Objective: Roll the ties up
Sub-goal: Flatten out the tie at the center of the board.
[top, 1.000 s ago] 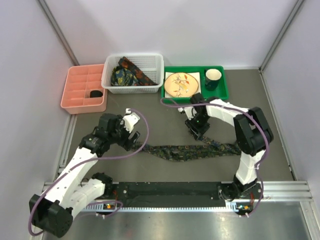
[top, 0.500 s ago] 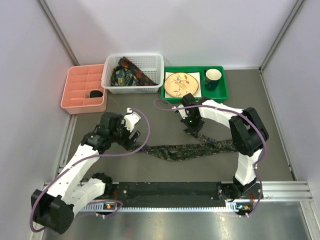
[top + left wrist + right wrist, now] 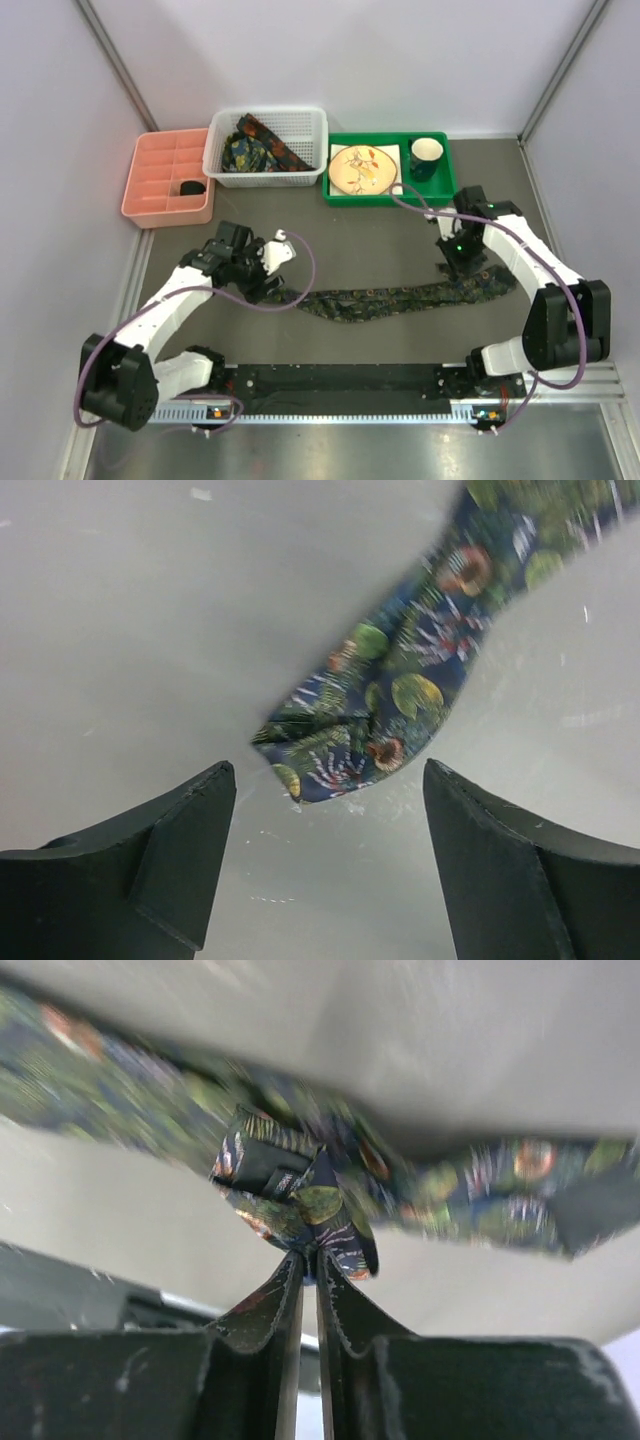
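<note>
- Overhead: one tie (image 3: 385,300) flat on the table (image 3: 350,235), long axis left to right. Left gripper (image 3: 270,272) just beside its left end, right gripper (image 3: 455,265) raised over the right stretch. More ties (image 3: 255,150) heaped in the basket (image 3: 265,178).
- Left wrist: gaping wide, holding nothing. Tie tip dead ahead between the fingers (image 3: 190,830), cloth running away up and right.
- Right wrist: pinched nearly closed on a raised fold of tie, fabric trailing off both ways. Probably best to start rolling from the left end, nearest the left arm.
</note>
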